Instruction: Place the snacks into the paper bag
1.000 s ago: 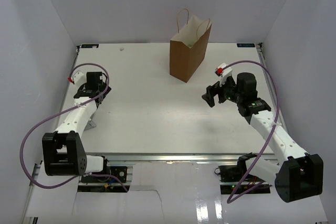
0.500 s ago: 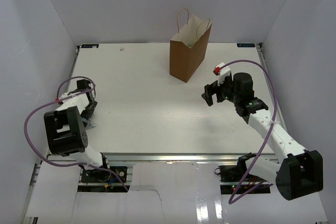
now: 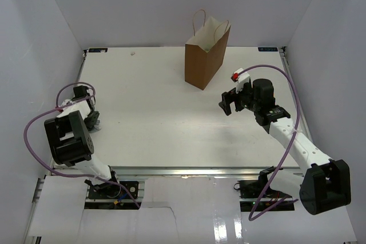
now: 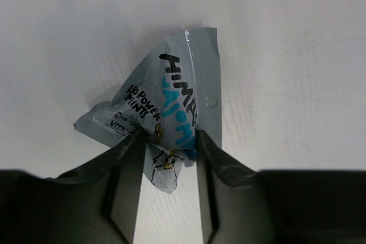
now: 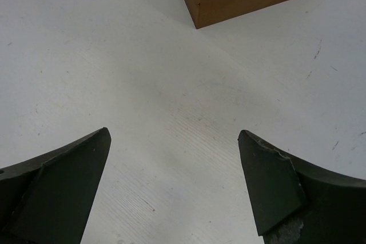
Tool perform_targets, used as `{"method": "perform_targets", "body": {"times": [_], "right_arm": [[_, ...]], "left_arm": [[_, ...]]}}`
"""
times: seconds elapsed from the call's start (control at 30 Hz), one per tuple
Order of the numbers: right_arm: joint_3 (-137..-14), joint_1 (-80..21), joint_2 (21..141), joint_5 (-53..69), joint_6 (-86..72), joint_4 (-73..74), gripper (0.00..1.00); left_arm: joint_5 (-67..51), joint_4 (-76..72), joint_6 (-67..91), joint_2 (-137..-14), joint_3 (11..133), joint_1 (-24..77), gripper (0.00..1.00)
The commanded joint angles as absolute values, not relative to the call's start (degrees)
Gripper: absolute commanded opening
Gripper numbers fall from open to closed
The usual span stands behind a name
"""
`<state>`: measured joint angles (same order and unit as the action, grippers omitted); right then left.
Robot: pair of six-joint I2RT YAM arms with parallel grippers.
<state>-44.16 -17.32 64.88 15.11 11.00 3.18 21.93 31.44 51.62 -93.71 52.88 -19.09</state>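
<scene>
Where the table (image 3: 160,112) meets its near edge, the two arm bases sit side by side. The left arm is folded back on itself, so the left gripper (image 3: 92,122) works close to the table's left edge, with the white side wall just beyond it and little room on that side. In the left wrist view that gripper's fingers (image 4: 123,170) press in on the lower part of a pale blue-silver packet (image 4: 183,78) from both sides — a pinch across its narrow, crumpled end. The packet lies against the table surface with its long axis running away from the gripper and leaning slightly right. Its wide sealed flap points away from the fingers, its printed face is up, and one corner splays out to the left. From above, the packet is partly hidden under the gripper.

Across the middle, the table is one broad bare stretch between the arms. On the right, the right gripper (image 3: 229,102) hangs above the surface with its jaws spread wide and nothing between them, pointing toward the paper bag (image 3: 203,64).

Farther back, the bag stands upright on its base, well apart from the left gripper and near the right one — its mouth opens upward, its handles stand above the rim, and one bottom corner faces the right gripper. Open table lies on both sides of it up to the far edge.
</scene>
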Motion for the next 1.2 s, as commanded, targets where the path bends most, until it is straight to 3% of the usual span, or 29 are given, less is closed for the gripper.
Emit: {"method": "perform_targets", "body": {"times": [0.0, 0.07, 0.23, 0.43, 0.6, 0.7, 0.83, 0.97, 1.17], "right_arm": [[-44.65, -17.4, 64.42, 15.73, 11.69, 0.97, 0.98], [-44.74, -17.23, 64.25, 16.08, 11.69, 1.05, 0.98], [-44.91, -17.31, 63.81, 22.19, 14.05, 2.1, 0.98], [-45.7, -19.06, 64.86, 49.72, 29.79, 12.13, 0.98], [-43.95, -23.02, 66.09, 51.15, 35.49, 12.04, 0.98], [-42.02, -26.27, 66.01, 56.68, 50.4, 15.19, 0.98], [-31.6, -37.51, 58.64, 45.3, 70.96, 6.1, 0.94], [-26.11, -44.55, 57.03, 31.48, 80.83, -6.15, 0.92], [-24.61, -49.03, 59.41, 24.44, 78.76, -16.25, 0.95]], "left_arm": [[11.1, 27.7, 48.88, -96.86, 51.07, -19.42, 0.43], [7.32, 25.15, 46.86, -95.98, 50.19, -19.42, 0.33], [-17.42, 12.96, 39.13, -92.47, 45.97, -18.37, 0.22], [-44.76, -0.14, 35.33, -92.2, 44.39, -8.54, 0.2], [-60.71, -7.91, 32.09, -93.78, 45.17, 3.32, 0.17], [-66.87, -7.39, 28.76, -94.66, 47.02, 8.6, 0.15], [-72.5, -1.95, 21.81, -96.23, 49.56, 13.53, 0.14], [-72.95, 5.97, 16.18, -98.52, 52.38, 19.67, 0.13], [-71.46, 13.0, 11.43, -101.51, 54.49, 25.75, 0.13]]}}
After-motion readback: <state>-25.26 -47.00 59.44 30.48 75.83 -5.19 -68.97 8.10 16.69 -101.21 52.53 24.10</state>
